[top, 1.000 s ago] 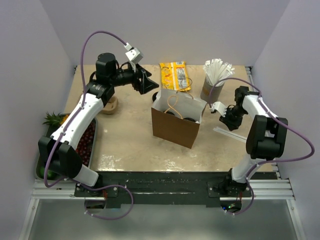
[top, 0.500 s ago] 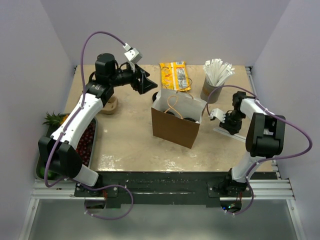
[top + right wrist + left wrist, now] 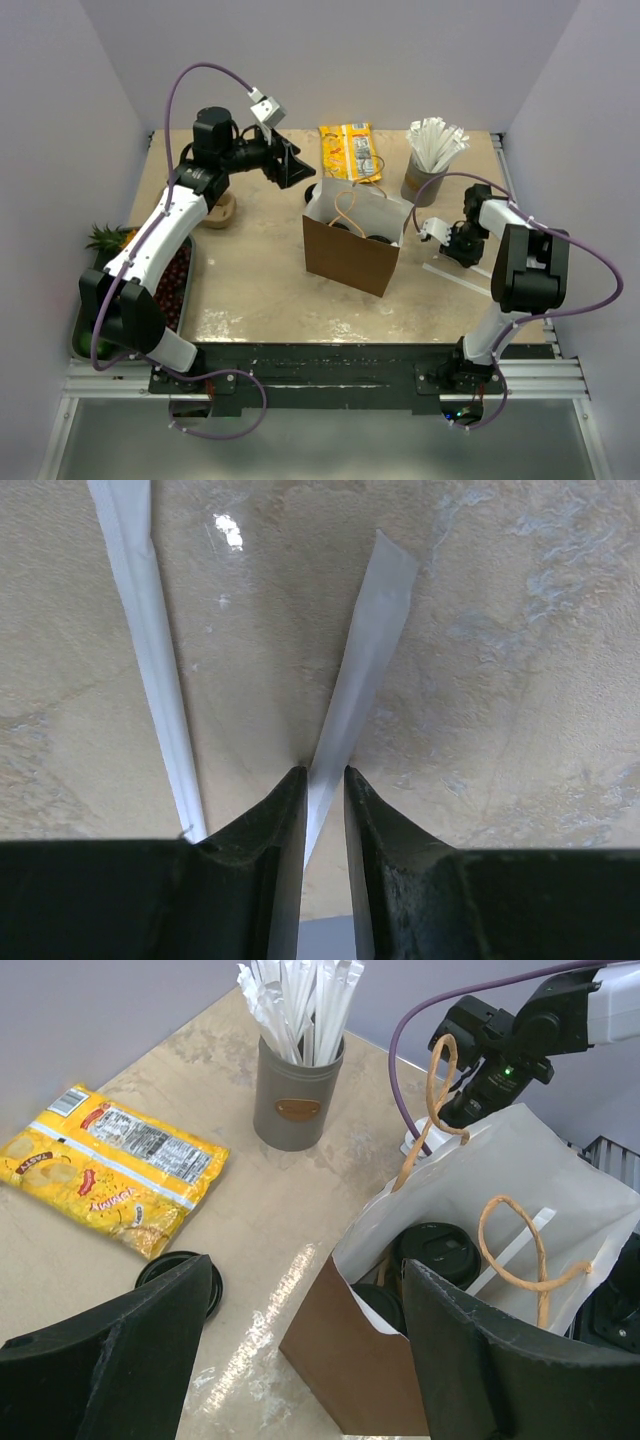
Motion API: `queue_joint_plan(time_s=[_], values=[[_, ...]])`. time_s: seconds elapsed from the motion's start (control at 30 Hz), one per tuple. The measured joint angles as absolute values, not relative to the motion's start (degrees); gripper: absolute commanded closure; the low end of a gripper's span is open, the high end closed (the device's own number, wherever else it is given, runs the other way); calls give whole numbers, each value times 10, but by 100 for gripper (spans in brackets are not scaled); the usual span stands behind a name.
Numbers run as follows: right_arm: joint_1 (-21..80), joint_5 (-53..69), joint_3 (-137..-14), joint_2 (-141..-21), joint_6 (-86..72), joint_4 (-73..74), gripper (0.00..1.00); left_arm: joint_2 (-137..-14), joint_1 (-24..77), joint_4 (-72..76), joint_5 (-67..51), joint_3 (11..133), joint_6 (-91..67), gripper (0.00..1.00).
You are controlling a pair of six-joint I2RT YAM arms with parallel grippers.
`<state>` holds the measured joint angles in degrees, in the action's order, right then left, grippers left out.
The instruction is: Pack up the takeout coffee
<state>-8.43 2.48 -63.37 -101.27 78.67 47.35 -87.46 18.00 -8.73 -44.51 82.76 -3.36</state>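
Two black-lidded takeout coffee cups [image 3: 440,1250] [image 3: 385,1300] stand inside the open brown paper bag [image 3: 350,262], with a white straw [image 3: 510,1250] beside them; the bag also shows in the left wrist view [image 3: 350,1360]. My left gripper [image 3: 298,165] hangs open and empty above and left of the bag, also seen in its wrist view [image 3: 305,1265]. My right gripper [image 3: 447,243] is down at the table right of the bag. Its fingers [image 3: 325,772] are closed on the end of a white wrapped straw [image 3: 362,670].
A second straw [image 3: 150,660] lies beside the held one. A loose black lid [image 3: 160,1270] lies behind the bag. A grey cup of straws [image 3: 420,175] and a yellow snack packet [image 3: 350,150] stand at the back. A tan round object [image 3: 218,210] and a fruit tray [image 3: 175,285] are at the left.
My right gripper has come down and slightly left onto the straws on the table. The left arm and the bag have not moved.
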Motion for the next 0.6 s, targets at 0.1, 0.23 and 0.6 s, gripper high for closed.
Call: queue_joint_plan(time_s=[0.1, 0.23, 0.6], values=[[-84, 25, -634, -1019, 787, 471, 74, -875, 180, -87, -445, 828, -34, 19], [-84, 25, -637, -1024, 787, 474, 84, -879, 180, -86, -445, 828, -34, 19], [-87, 53, -648, -1013, 743, 506, 100, -887, 180, -86, -447, 830, -39, 19]])
